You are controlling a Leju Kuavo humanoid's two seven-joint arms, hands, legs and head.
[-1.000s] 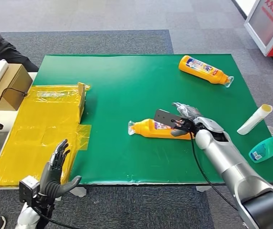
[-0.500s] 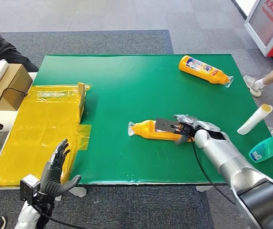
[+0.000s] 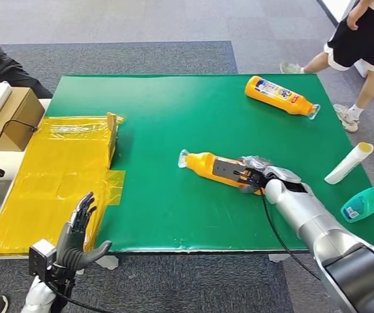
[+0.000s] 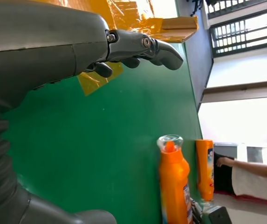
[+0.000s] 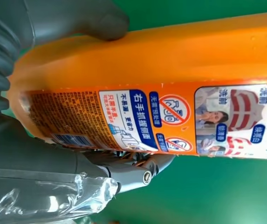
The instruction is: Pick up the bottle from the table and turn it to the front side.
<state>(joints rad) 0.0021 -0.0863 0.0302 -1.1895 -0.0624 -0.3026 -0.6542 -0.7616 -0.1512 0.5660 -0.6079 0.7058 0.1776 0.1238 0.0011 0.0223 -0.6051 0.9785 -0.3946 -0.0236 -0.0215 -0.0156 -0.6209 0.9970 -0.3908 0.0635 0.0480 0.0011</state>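
The orange bottle lies near the middle of the green table, its clear cap pointing toward the yellow wrapped box and its base toward the right hand. The long axis runs roughly across the table, tilted slightly so that the cap end sits farther from the robot than the base end. The cap end appears a little raised off the green surface, though contact along the body cannot be confirmed.

The right hand grips the bottle at its base end. In the right wrist view the thumb presses 1 side of the orange body and the fingers curl round the opposite side, with the printed label facing the camera between them. The grip looks firm; the text side shows outward, so the front face is judged not yet presented.

The left hand hangs off the near table edge, beside the yellow wrapped box and well apart from the bottle, fingers spread and holding nothing. The right hand is therefore the only one placed to act.

The coming roll must turn about the long axis, and the far-reaching cap end may swing or droop, given a hold at 1 end only.

A second orange bottle lies at the far right of the table, well apart from the held one.
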